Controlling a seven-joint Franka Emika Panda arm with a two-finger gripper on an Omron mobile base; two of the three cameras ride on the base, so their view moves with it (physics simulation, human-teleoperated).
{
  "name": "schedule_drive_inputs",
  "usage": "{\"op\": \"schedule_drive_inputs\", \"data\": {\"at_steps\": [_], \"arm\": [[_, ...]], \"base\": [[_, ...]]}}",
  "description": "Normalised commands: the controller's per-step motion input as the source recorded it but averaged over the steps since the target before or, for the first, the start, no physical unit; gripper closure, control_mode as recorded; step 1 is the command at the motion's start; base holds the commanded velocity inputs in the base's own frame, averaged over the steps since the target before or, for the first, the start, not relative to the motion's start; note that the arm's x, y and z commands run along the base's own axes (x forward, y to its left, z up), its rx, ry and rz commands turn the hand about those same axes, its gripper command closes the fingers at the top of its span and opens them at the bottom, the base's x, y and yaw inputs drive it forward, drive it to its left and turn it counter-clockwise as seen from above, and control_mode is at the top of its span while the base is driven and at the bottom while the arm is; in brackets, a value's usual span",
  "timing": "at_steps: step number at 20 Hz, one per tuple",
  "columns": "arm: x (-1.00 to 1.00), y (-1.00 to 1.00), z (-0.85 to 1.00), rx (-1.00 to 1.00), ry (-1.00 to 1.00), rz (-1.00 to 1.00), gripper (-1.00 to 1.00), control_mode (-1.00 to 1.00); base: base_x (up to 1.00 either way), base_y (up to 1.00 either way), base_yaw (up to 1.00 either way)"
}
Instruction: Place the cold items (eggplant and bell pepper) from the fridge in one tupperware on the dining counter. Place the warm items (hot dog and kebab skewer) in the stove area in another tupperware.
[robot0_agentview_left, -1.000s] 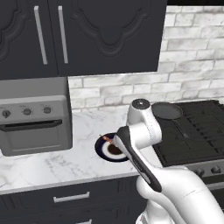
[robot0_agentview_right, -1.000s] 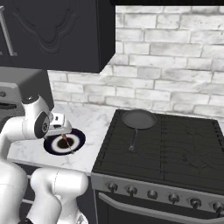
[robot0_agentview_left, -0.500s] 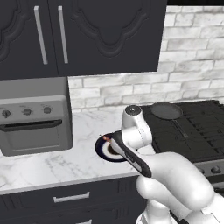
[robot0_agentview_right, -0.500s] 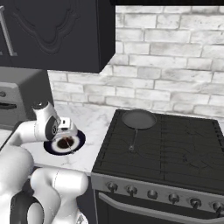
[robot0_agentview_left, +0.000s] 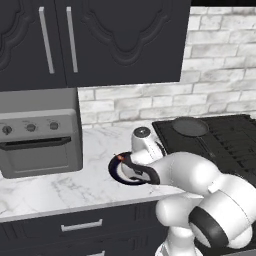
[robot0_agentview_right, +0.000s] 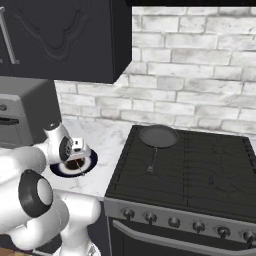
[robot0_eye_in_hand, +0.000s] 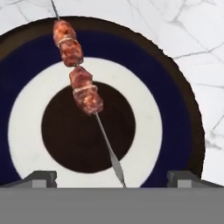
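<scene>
gripper: the white arm's two-finger gripper was held low over the plate, fingers spread wide, nothing gripped between them.
kebab skewer: a thin metal skewer with two browned meat chunks was seen lying across the plate; its pointed end was placed between the two finger tips, untouched by either.
plate: a round plate with dark rim, navy band, white ring and dark centre was set on the white marble counter, just left of the stove; it was also seen under the hand from the left base and the right base.
stove: a black gas stove was located right of the plate, with a dark round frying pan on its rear left burner.
oven: a grey countertop oven with three knobs was seen at the counter's left, well apart from the plate.
hot dog: could not be told from the views.
</scene>
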Motion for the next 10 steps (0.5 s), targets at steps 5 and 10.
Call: {"op": "schedule_drive_inputs", "data": {"at_steps": [5,10], "arm": [[0.36,0.11,-0.33,-0.03,0.03,0.05,-1.00,-1.00],[0.29,0.12,-0.33,-0.05,0.05,0.04,-1.00,-1.00]], "base": [[0.00,0.00,0.00],[0.00,0.00,0.00]]}}
